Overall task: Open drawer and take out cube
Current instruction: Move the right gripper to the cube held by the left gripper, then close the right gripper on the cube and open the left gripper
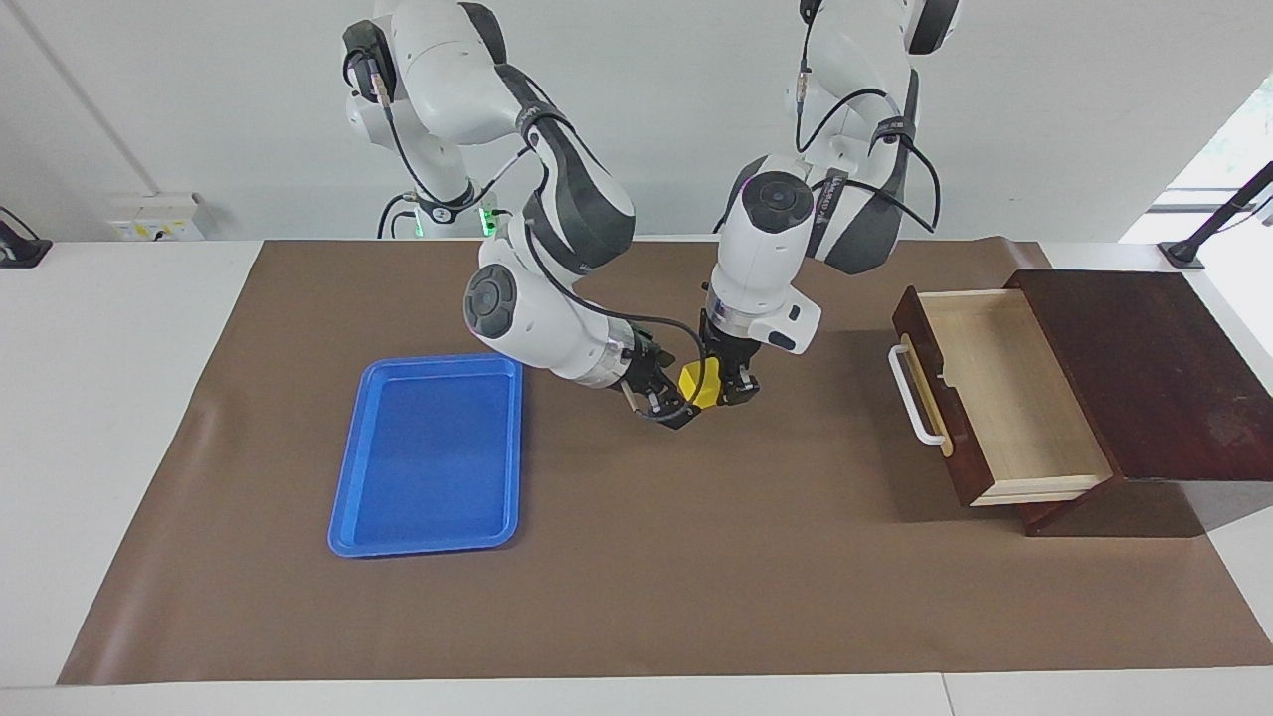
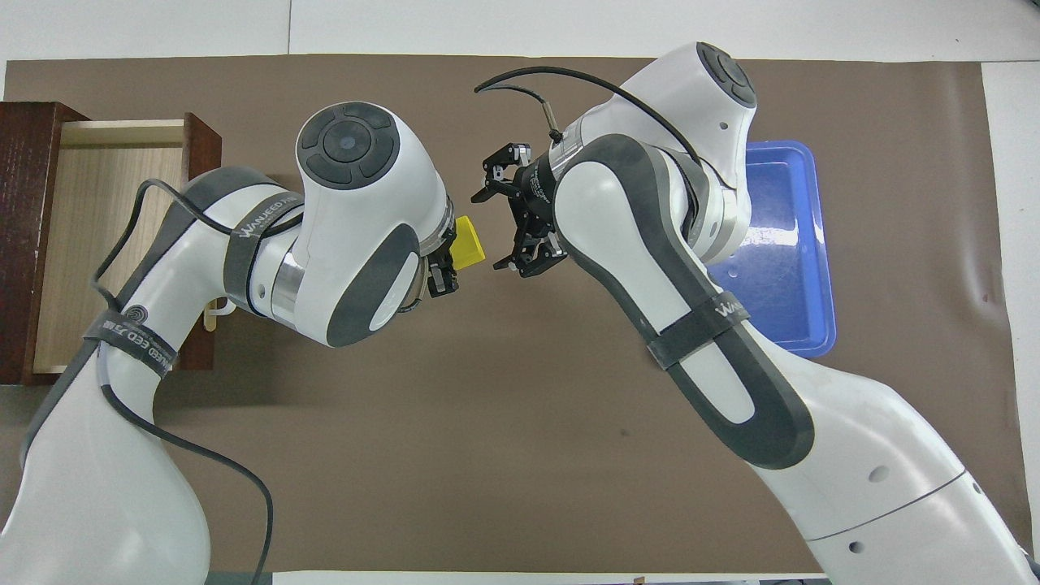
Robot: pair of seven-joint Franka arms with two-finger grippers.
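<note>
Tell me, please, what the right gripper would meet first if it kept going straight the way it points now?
Most likely the cube, held up over the mat by the left gripper. The right gripper is open, pointing straight at it with only a narrow gap, though the exact depth is uncertain.

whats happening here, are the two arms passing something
It looks like a handover in mid-air. The left gripper holds the yellow cube over the brown mat, between the drawer and the blue tray. The right gripper faces the cube with its jaws open on either side of it, not yet closed. The drawer is pulled open and its pale interior shows nothing inside. The tray holds nothing.
</note>
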